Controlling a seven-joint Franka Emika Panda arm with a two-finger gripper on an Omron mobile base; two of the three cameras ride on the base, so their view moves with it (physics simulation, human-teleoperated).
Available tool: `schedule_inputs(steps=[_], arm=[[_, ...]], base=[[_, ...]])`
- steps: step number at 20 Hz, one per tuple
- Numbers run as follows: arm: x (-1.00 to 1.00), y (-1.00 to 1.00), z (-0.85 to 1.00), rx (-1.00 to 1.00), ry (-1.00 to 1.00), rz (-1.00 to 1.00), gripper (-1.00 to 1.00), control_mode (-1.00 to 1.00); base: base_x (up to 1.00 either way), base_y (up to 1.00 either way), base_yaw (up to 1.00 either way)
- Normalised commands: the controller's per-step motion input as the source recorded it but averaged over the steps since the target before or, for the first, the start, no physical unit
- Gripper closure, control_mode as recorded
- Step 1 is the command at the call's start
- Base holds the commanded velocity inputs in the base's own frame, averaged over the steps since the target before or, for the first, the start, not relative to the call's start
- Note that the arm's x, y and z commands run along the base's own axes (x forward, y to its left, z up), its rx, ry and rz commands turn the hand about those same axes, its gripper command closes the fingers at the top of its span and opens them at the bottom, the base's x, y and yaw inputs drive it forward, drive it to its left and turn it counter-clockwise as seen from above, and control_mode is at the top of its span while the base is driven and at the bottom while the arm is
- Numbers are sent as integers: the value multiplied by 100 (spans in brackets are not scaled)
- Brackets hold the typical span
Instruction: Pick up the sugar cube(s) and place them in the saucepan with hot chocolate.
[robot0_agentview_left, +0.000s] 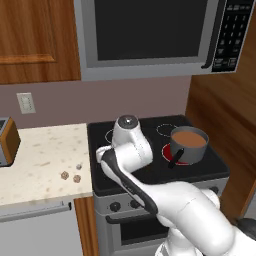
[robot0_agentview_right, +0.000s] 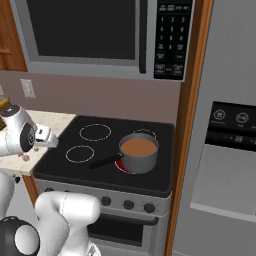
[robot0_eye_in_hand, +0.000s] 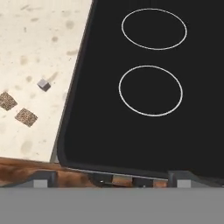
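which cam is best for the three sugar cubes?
Hand view: all three sugar cubes lie unobstructed on the countertop, left of the stove. The left base view shows them small, near the counter's front edge. In the right base view the arm mostly hides them.

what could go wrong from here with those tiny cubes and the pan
1. The three cubes are tiny and two lie close together on the speckled counter; the open claw could nudge one away or pinch two at once.
2. The claw hangs over the stove's front edge, not over the cubes, so a straight descent would miss them.
3. The pan is nearly full; a dropped cube may splash.
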Motion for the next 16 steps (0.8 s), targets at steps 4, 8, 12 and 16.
schedule_inputs(steps=[4, 8, 12, 16], arm=[[49, 88, -16, -15, 18, 0, -100, -100], [50, 68, -14, -5, 20, 14, -100, -100], [43, 56, -30, -8, 23, 19, -100, -100], [28, 46, -61, -5, 26, 14, -100, -100]], base=[[0, 0, 0], [0, 0, 0], [0, 0, 0], [0, 0, 0]])
